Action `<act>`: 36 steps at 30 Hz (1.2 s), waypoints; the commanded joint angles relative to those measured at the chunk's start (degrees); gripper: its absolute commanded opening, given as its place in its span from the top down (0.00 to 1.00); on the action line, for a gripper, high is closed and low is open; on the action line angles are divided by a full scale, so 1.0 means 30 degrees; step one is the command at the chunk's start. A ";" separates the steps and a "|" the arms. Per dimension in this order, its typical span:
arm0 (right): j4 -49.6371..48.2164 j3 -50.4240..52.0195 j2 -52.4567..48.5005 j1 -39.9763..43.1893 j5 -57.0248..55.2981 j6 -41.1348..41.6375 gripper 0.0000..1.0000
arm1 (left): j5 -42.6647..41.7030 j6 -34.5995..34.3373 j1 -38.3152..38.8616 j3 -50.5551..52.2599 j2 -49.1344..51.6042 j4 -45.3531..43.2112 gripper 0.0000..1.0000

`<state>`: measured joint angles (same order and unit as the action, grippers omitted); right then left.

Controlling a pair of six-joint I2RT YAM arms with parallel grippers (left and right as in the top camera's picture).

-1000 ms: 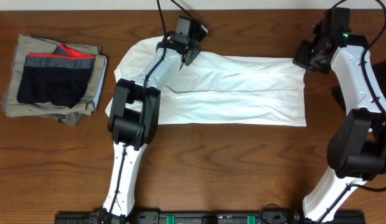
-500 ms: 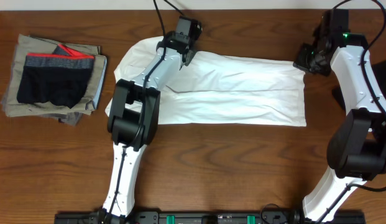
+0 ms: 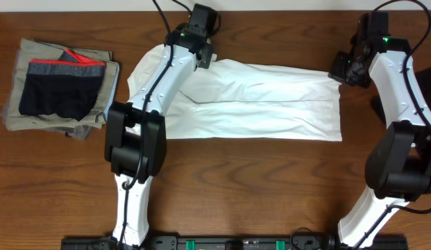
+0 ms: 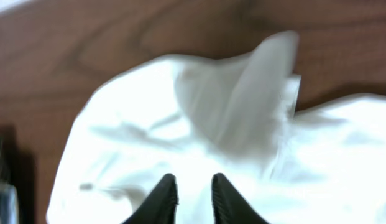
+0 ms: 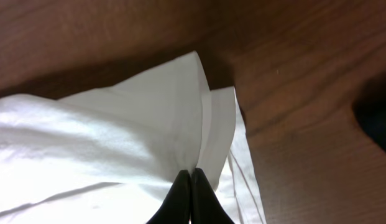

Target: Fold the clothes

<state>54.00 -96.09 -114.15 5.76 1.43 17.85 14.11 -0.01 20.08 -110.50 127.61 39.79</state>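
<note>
Nearest the arm bases, the brown wooden table [image 3: 236, 187] shows bare grain. Beyond that strip, the white T-shirt [image 3: 271, 104] lies flat and lengthwise across the middle of the table, wrinkled, with one long crease running along it and its straight hem at the right. At the shirt's far right corner, the right tool [image 5: 191, 199] is clenched, its two black fingers pressed together on a pinch of layered white cloth well above the wood. At the far left end of the shirt, the left tool [image 4: 193, 199] has its fingers slightly apart with nothing between them, raised above the shirt near where a fold stands up; this view is blurred. Off to the left, apart from the shirt, sits a stack of khaki-grey folded pieces [image 3: 41, 48] with black shorts [image 3: 59, 97] lying on top, their red-and-grey waistband [image 3: 66, 69] facing the far edge.
</note>
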 commanded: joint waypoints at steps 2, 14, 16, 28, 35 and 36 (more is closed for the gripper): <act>0.0372 -0.0124 0.0204 -0.0146 -0.0342 0.0466 0.99 | 0.0262 -0.2616 0.0015 -0.0124 -0.0641 0.1617 0.85; 0.0277 -0.0022 0.0204 -0.0175 -0.0313 0.0474 0.99 | -0.4568 0.4022 0.0080 -0.0124 -0.0525 0.0350 0.08; 0.0233 -0.0015 0.0204 -0.0197 -0.0248 0.0474 0.99 | -0.4488 0.5064 0.0168 -0.0124 -0.0386 -0.0415 0.07; 0.0211 -0.0015 0.0204 -0.0233 -0.0189 0.0466 0.99 | -0.3388 0.7380 0.0211 -0.0124 0.1843 -0.3934 0.11; 0.0160 -0.0015 0.0204 -0.0233 -0.0189 0.0452 0.99 | -0.2390 0.7796 0.0153 -0.0124 0.2914 -0.5617 0.20; 0.0168 -0.0022 0.0204 -0.0233 -0.0189 0.0452 0.99 | -0.2397 0.7781 0.0138 -0.0124 0.3045 -0.5916 0.23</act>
<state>54.57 -96.09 -114.15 5.69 1.45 18.48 5.02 21.78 20.78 -110.50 135.96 23.66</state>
